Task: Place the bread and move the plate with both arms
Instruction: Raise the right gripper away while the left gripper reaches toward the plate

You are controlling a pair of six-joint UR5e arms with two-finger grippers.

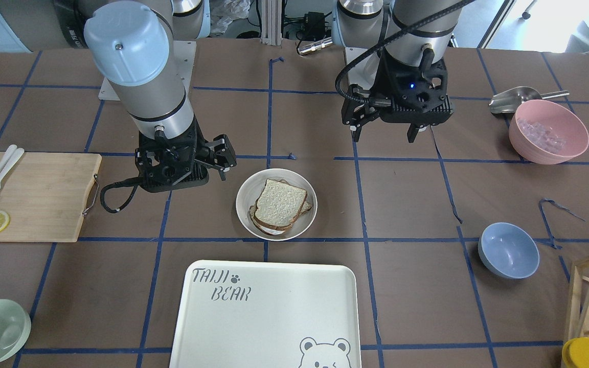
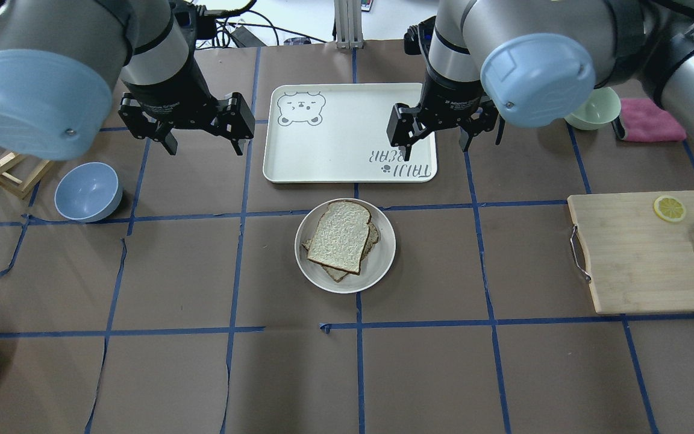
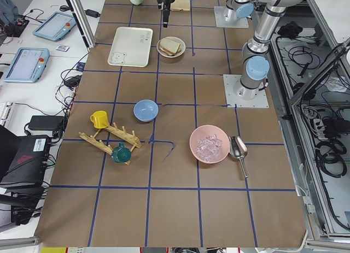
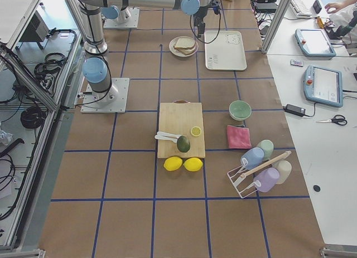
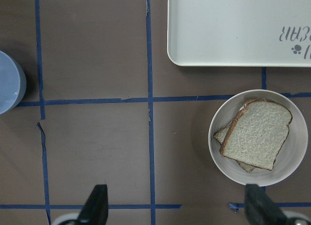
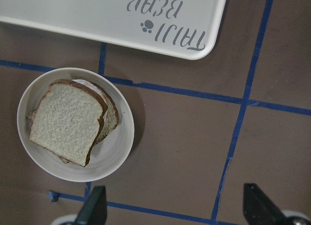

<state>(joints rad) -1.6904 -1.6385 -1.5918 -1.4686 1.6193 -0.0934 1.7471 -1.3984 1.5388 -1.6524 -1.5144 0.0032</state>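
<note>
— Where is the bread?

— At the centre of the overhead view, lying flat in the plate, on top of a second slice whose edges stick out from under it. The plate stands on the table, just below the bear-printed tray in that frame, near it but not touching.

— And the grippers?

— Both are spread wide and carry nothing. The left gripper hangs in the upper left of the overhead frame, between the tray and the blue bowl. The right gripper is upper right of centre, overlapping the tray's right edge in that view.

— Is either one touching the plate?

— No. In each wrist view the fingertips sit at the bottom edge, far apart. The plate is off to the lower right for the left wrist and to the left for the right wrist.
</note>
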